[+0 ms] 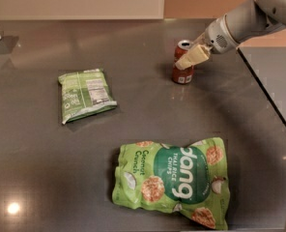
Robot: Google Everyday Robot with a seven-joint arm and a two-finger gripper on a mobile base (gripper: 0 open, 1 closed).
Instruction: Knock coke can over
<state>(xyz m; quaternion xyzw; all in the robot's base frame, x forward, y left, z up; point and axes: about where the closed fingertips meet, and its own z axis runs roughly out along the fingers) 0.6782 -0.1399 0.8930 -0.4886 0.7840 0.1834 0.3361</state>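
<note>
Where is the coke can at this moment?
In the camera view, the coke can stands on the table, toward the far right, with the gripper at its upper half. The small green bag lies well off toward the picture's left.

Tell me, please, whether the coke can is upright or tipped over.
Upright: the coke can stands on its base with its silver top facing up, and the gripper is across its upper half.
</note>
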